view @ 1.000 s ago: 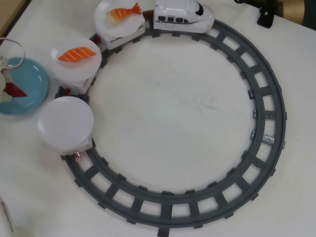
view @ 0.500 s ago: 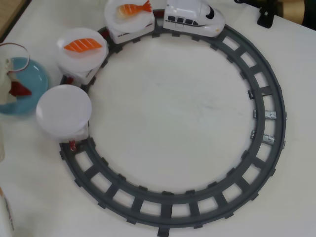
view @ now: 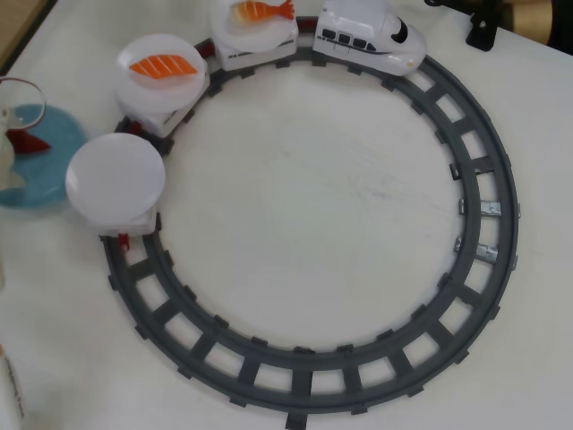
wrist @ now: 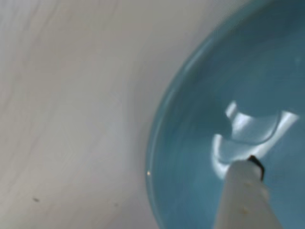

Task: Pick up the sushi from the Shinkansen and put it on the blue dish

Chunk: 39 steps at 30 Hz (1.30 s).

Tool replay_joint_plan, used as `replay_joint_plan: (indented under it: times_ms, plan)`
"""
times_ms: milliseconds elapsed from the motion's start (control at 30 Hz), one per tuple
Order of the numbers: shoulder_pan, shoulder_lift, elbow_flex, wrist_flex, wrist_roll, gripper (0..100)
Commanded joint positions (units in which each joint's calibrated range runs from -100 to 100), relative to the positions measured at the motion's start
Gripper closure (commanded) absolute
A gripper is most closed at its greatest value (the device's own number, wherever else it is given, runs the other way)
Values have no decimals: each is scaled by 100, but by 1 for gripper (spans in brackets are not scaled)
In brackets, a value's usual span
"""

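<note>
In the overhead view the white Shinkansen point(view: 369, 36) stands at the top of the track and pulls round white plates. The dark-red sushi point(view: 30, 141) is at the far left, over the blue dish point(view: 40, 184). My white gripper point(view: 11, 143) is cut off by the left edge there and is shut on the slice. In the wrist view one white finger point(wrist: 243, 195) reaches low over the blue dish point(wrist: 190, 157). Only a dark sliver shows at its tip.
The grey circular track point(view: 304, 358) fills the table. One trailing plate carries an orange striped slice point(view: 162, 66), another an orange shrimp piece point(view: 260, 12), and the last white plate point(view: 116, 177) is bare and overlaps the dish's right edge. A black clamp point(view: 483, 31) stands at the top right.
</note>
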Motion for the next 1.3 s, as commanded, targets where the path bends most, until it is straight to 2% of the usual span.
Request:
replay_joint_plan:
  times_ms: [0, 267, 433, 667, 733, 800, 900, 967, 1067, 1267]
  plan:
    - [-67, -71, -49, 92, 129, 67]
    - [21, -163, 338, 100, 50, 68]
    - [21, -486, 356, 100, 29, 82]
    - [153, -627, 465, 100, 45, 66]
    - [215, -652, 465, 100, 50, 65]
    - [224, -611, 528, 100, 71, 69]
    - [241, -602, 555, 92, 45, 88]
    - [232, -611, 510, 92, 40, 95]
    - [215, -611, 510, 92, 40, 92]
    - [232, -702, 320, 92, 66, 73]
